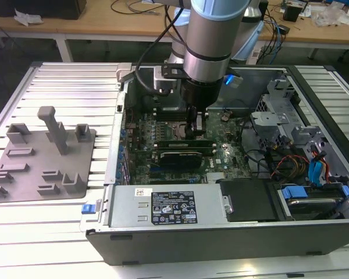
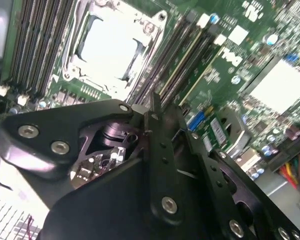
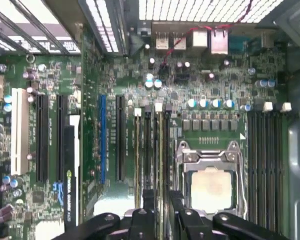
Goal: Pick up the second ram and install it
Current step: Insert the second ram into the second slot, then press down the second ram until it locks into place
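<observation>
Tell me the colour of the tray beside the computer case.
Grey tray, best in the exterior view.

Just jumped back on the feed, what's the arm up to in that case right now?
The arm has its gripper down inside the open computer case, over the motherboard's memory slots beside the processor socket. In the first wrist view the fingers straddle a slim stick standing on edge in one of those slots, which looks like the second ram. Whether it is fully seated cannot be told. A black-shrouded card sits nearby.
</observation>
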Robot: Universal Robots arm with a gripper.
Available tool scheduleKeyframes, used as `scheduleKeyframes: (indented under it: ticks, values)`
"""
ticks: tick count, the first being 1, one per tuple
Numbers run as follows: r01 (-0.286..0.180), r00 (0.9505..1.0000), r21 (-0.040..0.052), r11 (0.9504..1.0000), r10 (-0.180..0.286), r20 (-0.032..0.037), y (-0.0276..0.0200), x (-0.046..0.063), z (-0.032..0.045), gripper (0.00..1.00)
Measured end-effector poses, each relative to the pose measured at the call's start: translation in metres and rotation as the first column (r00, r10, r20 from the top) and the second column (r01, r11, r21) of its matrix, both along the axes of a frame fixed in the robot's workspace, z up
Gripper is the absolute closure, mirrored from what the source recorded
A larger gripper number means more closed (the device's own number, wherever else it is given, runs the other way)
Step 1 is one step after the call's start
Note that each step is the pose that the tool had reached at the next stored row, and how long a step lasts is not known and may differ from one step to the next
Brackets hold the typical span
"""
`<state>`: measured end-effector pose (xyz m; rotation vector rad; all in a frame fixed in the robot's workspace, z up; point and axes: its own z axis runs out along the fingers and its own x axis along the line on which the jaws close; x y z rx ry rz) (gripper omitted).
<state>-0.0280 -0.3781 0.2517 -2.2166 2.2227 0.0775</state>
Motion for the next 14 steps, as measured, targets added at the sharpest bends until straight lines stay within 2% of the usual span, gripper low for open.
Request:
scheduleKeyframes:
  ticks: [2,4,14]
  values:
    - [-0.003,1.0,-0.0001,1.0,0.003,-0.0001,0.0,0.0,0.0,0.78]
    - [-0.005,1.0,-0.0001,1.0,0.005,-0.0001,0.0,0.0,0.0,0.92]
    - [-0.012,0.9999,-0.0001,0.9999,0.012,-0.0001,0.0,0.0,0.0,0.92]
